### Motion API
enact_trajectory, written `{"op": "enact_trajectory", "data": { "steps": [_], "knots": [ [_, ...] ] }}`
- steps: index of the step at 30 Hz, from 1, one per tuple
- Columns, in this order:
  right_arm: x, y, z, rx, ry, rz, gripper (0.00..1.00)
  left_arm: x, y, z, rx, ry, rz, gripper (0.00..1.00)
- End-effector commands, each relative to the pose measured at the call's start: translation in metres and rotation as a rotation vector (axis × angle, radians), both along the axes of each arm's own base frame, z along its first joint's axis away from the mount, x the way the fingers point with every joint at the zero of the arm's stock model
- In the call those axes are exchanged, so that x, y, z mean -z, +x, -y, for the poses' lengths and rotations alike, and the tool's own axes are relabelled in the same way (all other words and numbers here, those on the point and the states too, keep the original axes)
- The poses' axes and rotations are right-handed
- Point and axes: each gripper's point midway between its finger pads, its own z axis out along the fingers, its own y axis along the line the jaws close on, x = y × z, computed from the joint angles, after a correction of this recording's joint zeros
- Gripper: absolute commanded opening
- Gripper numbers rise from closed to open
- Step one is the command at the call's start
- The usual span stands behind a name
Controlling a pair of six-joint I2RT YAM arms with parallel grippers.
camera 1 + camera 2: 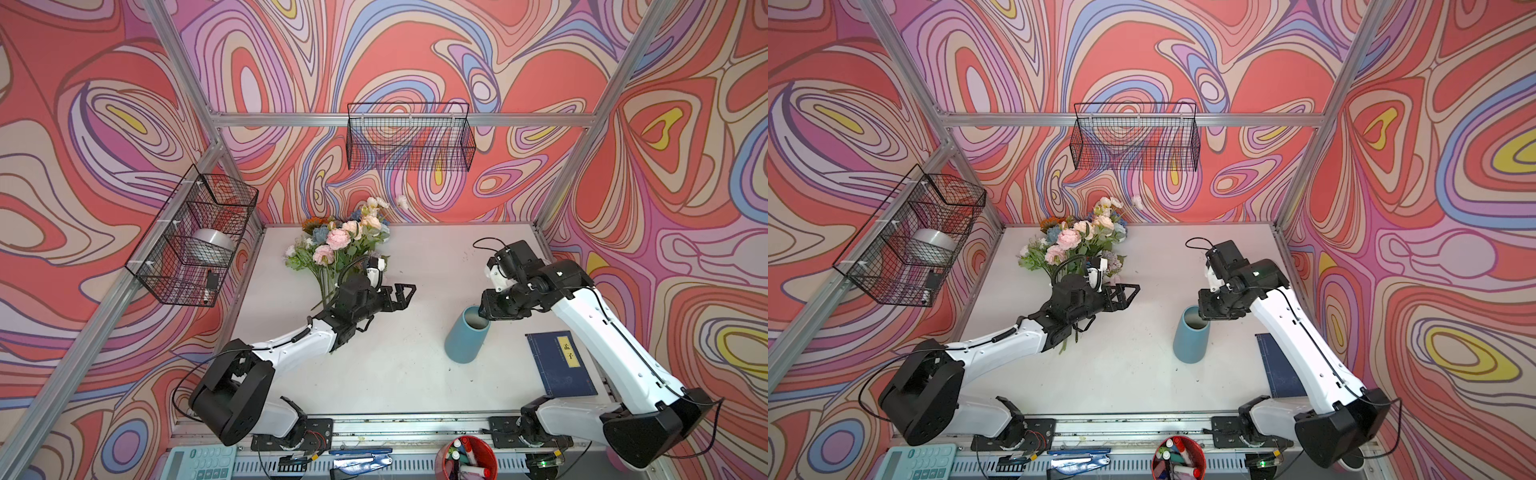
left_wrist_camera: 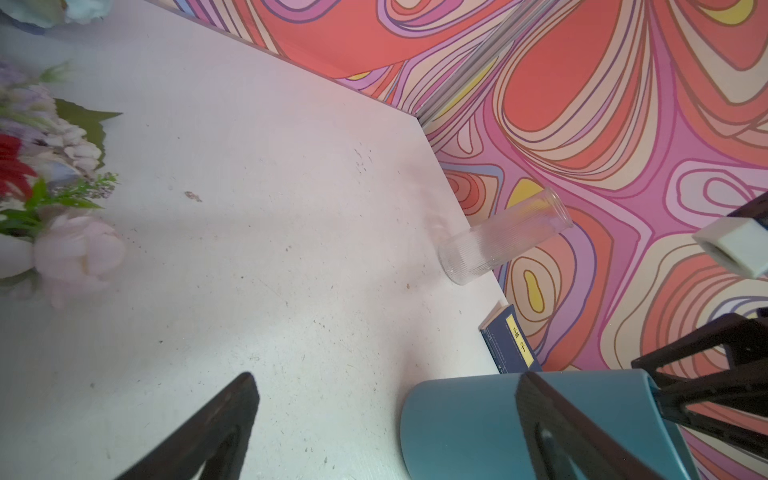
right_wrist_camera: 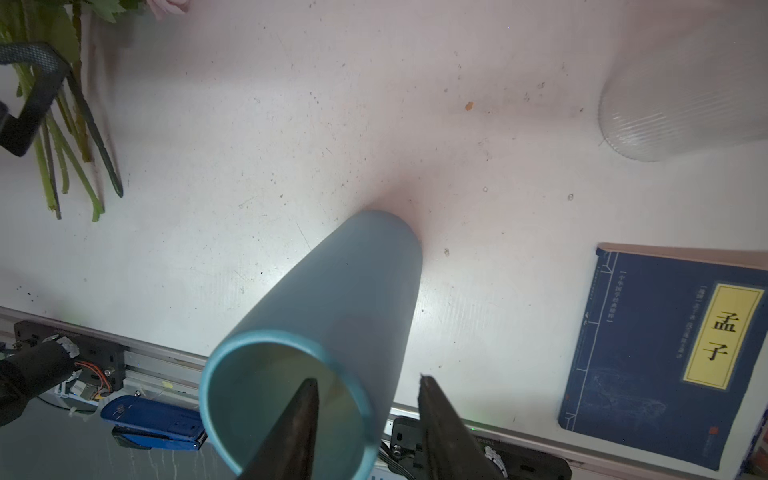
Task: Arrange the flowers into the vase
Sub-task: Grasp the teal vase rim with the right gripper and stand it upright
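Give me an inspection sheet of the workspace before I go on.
Surface: white table, scuffed, small specks.
Job's things: flowers lying bunched at the back; blue vase upright, no stems in it.
Clutter: clear glass, book; pen cup, calculator, stapler at the front edge.
Grippers: left gripper open, empty, by the stems; right gripper jaws astride the vase rim, one inside, one outside, not clamped.
Cables: right wrist cable looped free; left base cable looped free.
Surroundings: patterned walls; back basket; left basket holding a white bowl.
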Motion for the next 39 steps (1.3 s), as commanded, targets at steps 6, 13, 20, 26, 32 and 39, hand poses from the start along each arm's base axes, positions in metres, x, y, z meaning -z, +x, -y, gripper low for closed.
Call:
{"op": "enact_trajectory", "data": {
  "steps": [6, 13, 20, 26, 32, 39],
  "knots": [
    [0.01, 0.01, -0.015, -0.057, -0.005, -0.011, 0.23, 0.002, -0.002, -0.032, -0.135, 0.063, 0.03, 1.0],
    [0.009, 0.018, -0.017, -0.066, -0.019, 0.011, 0.03, 0.001, 0.002, -0.047, -0.197, 0.085, 0.051, 1.0],
    [-0.023, 0.058, -0.019, -0.06, -0.064, 0.15, 0.0, -0.002, 0.007, -0.065, -0.253, 0.11, 0.076, 1.0],
    [-0.048, 0.109, -0.026, -0.065, -0.121, 0.256, 0.0, -0.001, 0.006, -0.096, -0.33, 0.102, 0.069, 1.0],
    [-0.053, 0.151, -0.044, -0.091, -0.134, 0.286, 0.0, 0.02, -0.007, -0.145, -0.44, 0.136, 0.02, 1.0],
    [-0.028, 0.183, -0.051, -0.101, -0.198, 0.235, 0.0, 0.029, -0.031, -0.195, -0.59, 0.229, 0.024, 1.0]
  ]
}}
